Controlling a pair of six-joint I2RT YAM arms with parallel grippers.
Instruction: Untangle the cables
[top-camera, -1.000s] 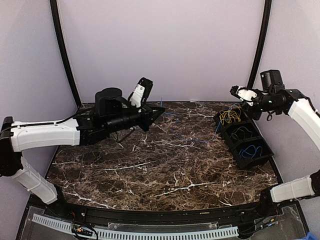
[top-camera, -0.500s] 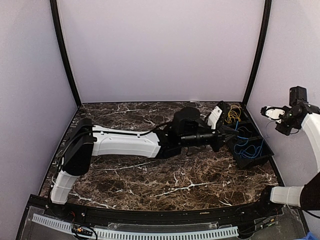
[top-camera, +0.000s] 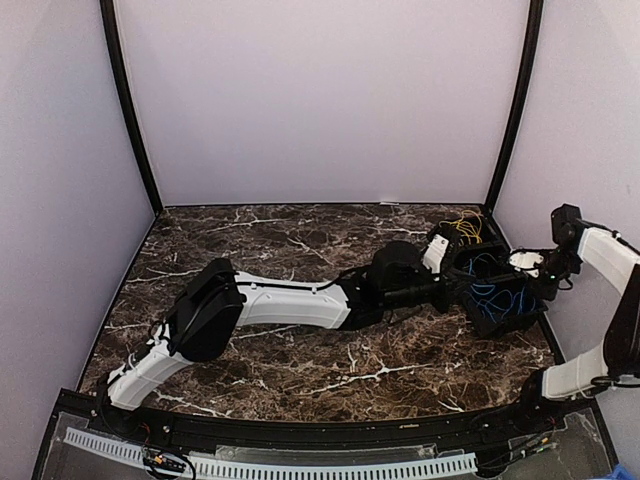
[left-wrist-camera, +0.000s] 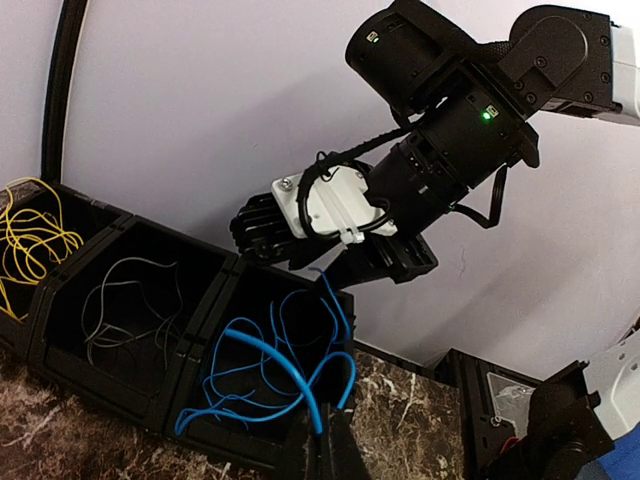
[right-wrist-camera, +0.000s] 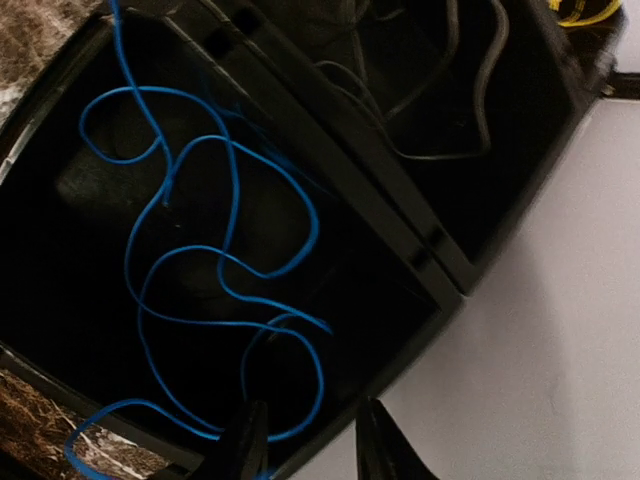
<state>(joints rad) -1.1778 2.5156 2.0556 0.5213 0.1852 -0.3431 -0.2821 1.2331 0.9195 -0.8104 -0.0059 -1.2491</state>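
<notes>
Blue cables just beneath right jaws

Top cam overhead; wrist cams close, sharing bin.

Left arm: long white shell links, bulky black joint housings, a thin black wire along the top. Small white plate near its far end.
Right arm: same white shells, black joints.
Right wrist, close up: stacked black cylinders, a lit green lamp, a white bracket with screw heads, a looped black lead alongside.
Right fingertips: black, tapered.
</notes>
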